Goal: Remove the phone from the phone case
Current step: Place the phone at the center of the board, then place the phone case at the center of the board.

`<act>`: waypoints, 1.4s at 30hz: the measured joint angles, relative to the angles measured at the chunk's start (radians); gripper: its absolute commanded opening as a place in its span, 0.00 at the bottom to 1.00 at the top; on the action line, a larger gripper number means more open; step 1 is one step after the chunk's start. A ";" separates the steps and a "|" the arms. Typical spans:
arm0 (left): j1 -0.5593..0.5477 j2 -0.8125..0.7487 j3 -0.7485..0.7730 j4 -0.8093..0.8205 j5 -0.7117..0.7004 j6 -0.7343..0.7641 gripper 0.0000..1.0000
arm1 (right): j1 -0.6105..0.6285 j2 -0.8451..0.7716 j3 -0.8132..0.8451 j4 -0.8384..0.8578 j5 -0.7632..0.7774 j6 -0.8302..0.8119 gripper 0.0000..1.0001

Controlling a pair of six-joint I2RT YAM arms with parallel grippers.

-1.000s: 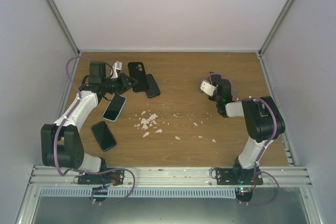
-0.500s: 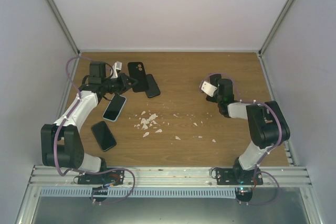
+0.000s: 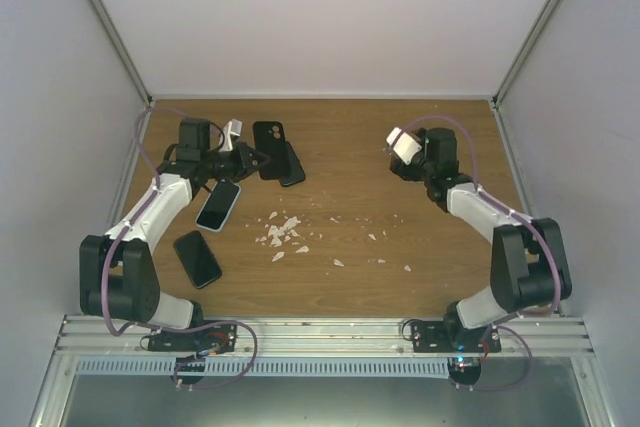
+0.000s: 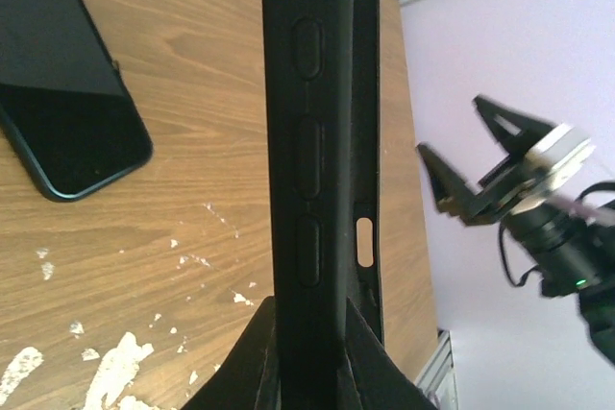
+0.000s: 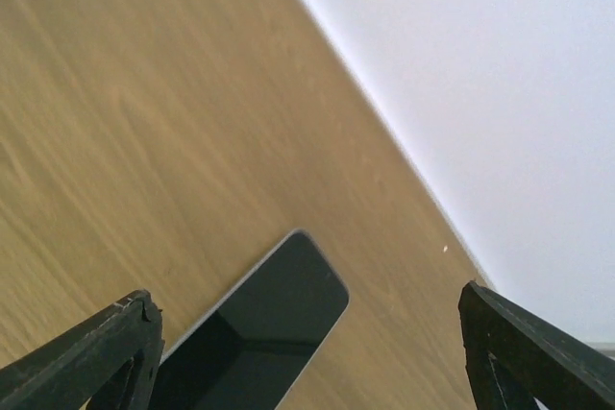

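The phone case (image 3: 268,147) is held off the worktop (image 3: 400,267) at its far left. It is held back face up in the left claw (image 4: 309,343), which pinches its lower end. The left wrist view shows its side buttons running up the frame. Behind that edge there is a second dark layer with a small slot. That layer is part of the case itself, not the phone seated inside.

A dark handset (image 3: 291,163) lies flat just beside the case on its right. It lies well below the case, which only overlaps it in the view from above. Near the case on its near side lies a pale-edged handset (image 3: 218,205). A black handset (image 3: 197,258) lies nearer still, and white scraps (image 3: 280,231) are scattered to the case's near right.

Over the last second the right arm has stretched out. It has carried the right claw (image 3: 400,147) toward the far wall, about level with the case but well apart from it on the right. The claw's fingers are spread wide and hold nothing. The left claw has nudged the case a little rightward.

This reads as the right claw having let go of the phone on the table and rising away from it, while the left holds the emptied case. The separating itself is done.
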 measured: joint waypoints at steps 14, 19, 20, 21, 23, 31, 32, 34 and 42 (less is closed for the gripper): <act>-0.182 0.021 0.000 0.118 -0.001 0.006 0.00 | -0.006 -0.142 0.341 -0.426 -0.367 0.430 0.79; -0.239 0.028 0.004 0.165 -0.006 0.003 0.00 | -0.006 -0.142 0.371 -0.521 -0.520 0.575 0.74; -0.249 0.031 0.006 0.174 -0.008 0.002 0.00 | -0.006 -0.142 0.371 -0.534 -0.541 0.597 0.74; -0.259 0.034 0.009 0.181 -0.009 0.002 0.00 | -0.006 -0.142 0.371 -0.547 -0.571 0.627 0.74; -0.276 0.040 0.013 0.193 -0.010 0.002 0.00 | -0.006 -0.140 0.371 -0.573 -0.623 0.674 0.73; -0.336 0.058 0.054 0.217 -0.014 0.005 0.00 | -0.005 -0.090 0.372 -0.617 -0.834 0.844 0.69; -0.344 0.058 0.058 0.220 -0.014 0.006 0.00 | -0.005 -0.084 0.372 -0.616 -0.850 0.863 0.69; -0.357 0.058 0.063 0.227 -0.013 0.009 0.00 | -0.005 -0.077 0.372 -0.610 -0.886 0.900 0.69; -0.383 0.058 0.070 0.247 -0.008 0.021 0.00 | 0.005 -0.068 0.372 -0.564 -0.988 0.998 0.65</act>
